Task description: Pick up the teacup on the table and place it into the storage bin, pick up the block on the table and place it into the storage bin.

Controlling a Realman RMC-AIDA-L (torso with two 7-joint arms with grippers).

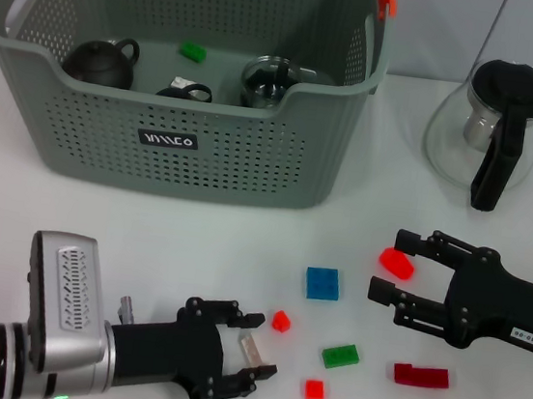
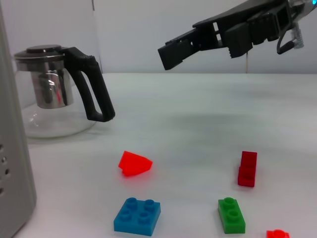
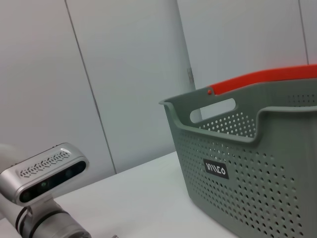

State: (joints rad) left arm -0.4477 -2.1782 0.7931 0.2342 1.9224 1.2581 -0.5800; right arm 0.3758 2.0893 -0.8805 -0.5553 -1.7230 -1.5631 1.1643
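Low over the near left of the white surface (image 1: 146, 233), the left pincer (image 1: 250, 346) is closing, partly open, with a clear piece between its fingers, a small red block (image 1: 281, 320) lying just off its upper fingertip and another small red block (image 1: 314, 389) just off the lower one. Behind it the storage bin (image 1: 172, 139) sits at the back left; inside are a dark teapot (image 1: 101, 62), a dark teacup (image 1: 185, 89), a small green block (image 1: 192, 51) and a glass cup with a metal insert (image 1: 271, 81). In the open middle lie a blue block (image 1: 322, 283) and a green block (image 1: 340, 356). Further right, a red wedge-shaped piece (image 1: 396, 263) rests right beside the upper finger of the right pincer (image 1: 386, 268), which hangs open and empty above the surface. A dark red block (image 1: 421, 375) lies near that pincer's underside. At the back right stands a glass kettle with a black handle (image 1: 494, 130).
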